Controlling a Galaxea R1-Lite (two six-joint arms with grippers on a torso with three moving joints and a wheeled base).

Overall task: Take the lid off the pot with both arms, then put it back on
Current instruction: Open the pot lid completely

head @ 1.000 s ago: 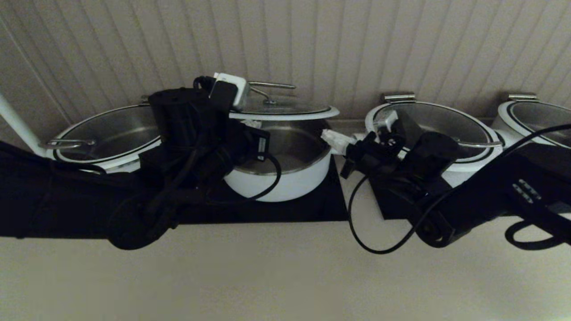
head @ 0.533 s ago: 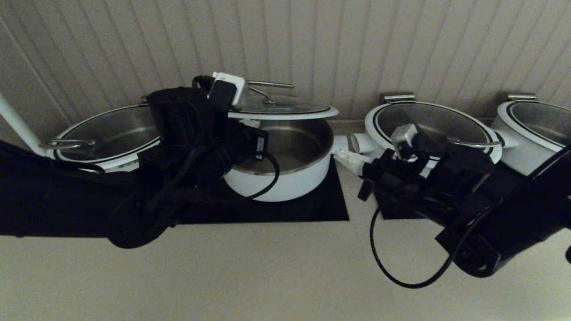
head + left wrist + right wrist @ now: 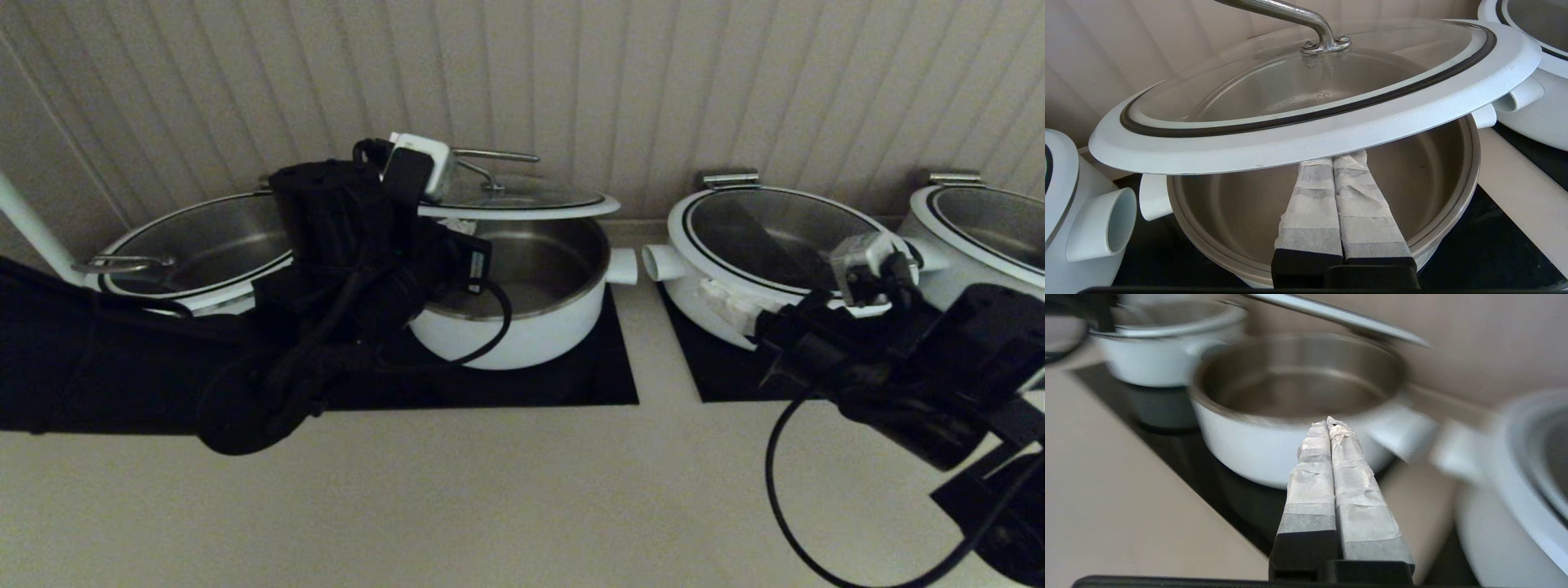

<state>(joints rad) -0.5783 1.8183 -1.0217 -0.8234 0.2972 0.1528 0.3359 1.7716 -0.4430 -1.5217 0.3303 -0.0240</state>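
The lid hangs slightly tilted above the open pot on the black mat. My left gripper is shut, and its taped tips reach under the near edge of the lid's white rim, over the pot's steel interior. In the head view the left arm covers the pot's left side. My right gripper is shut and empty, in front of the wider pot to the right, away from the pot. The right wrist view shows its tips pointing at the pot, with the lid's edge above.
A wide lidded pot stands left of the task pot, another to its right, and a third at the far right. A ribbed wall runs close behind. The beige counter lies in front.
My right arm has drawn back to the right, away from the pot's right handle. The left arm and the raised lid have hardly moved.
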